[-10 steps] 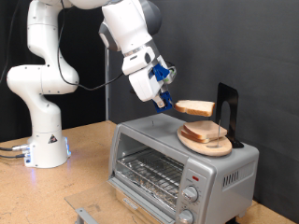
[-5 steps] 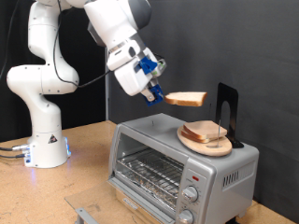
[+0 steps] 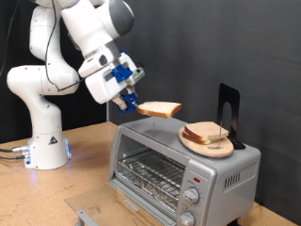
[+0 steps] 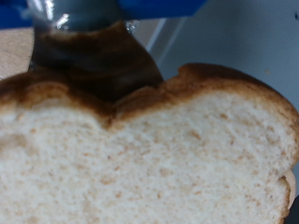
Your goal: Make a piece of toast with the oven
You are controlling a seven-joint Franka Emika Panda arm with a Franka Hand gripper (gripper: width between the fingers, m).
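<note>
My gripper (image 3: 131, 104) is shut on the piece of toast (image 3: 161, 109), holding it by one edge, flat and level in the air above the top left corner of the oven (image 3: 179, 167) as the exterior view shows it. The oven is silver-grey with its glass door open, a wire rack inside and knobs at its right. In the wrist view the toast (image 4: 149, 149) fills nearly the whole picture, pale crumb with a dark brown crust, and a dark finger (image 4: 93, 56) presses on its edge.
A round wooden plate (image 3: 207, 143) with a stack of other bread slices (image 3: 204, 132) sits on the oven's top at the right, next to a black upright stand (image 3: 229, 113). The arm's white base (image 3: 42, 141) stands at the exterior view's left on the wooden table (image 3: 56, 193).
The gripper has carried the toast to the exterior view's left, away from the plate and stack towards the oven's left end.
</note>
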